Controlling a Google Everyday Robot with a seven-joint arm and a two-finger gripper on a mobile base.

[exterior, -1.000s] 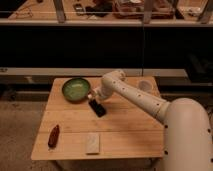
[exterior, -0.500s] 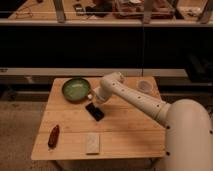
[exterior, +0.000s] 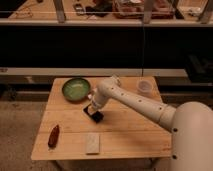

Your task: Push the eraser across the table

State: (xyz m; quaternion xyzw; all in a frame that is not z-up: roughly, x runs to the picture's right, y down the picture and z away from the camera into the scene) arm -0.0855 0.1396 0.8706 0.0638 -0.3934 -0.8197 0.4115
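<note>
Camera view, sole view.

My gripper (exterior: 91,107) is low over the middle of the table (exterior: 131,134), a little left of centre. Fingers are clenched shut with nothing between them. The tip sits at the far left edge of the eraser (exterior: 96,117); it looks to be touching, though I cannot confirm contact from this angle.

The eraser lies flat on the wood, just in front of and below my gripper, its long side skewed to the table edges. Part of its far end is hidden behind my wrist.

My arm (exterior: 135,102) reaches in from the right, running from my white body (exterior: 194,136) at the lower right corner of the frame, over the right half of the tabletop, to the bend above the gripper.

Other items on the table:
- green bowl (exterior: 76,89), far left area, upright, near the gripper but apart from it and from the eraser.
- clear cup (exterior: 144,87), far right area, upright, beyond my arm.
- pale block (exterior: 92,143), lying flat near the front edge, nearer the camera than the eraser and apart from it.
- reddish-brown object (exterior: 53,136), front left corner, lying flat; I cannot tell what it is.

Behind the table is a dark counter front (exterior: 100,50) with a cluttered shelf on top.
</note>
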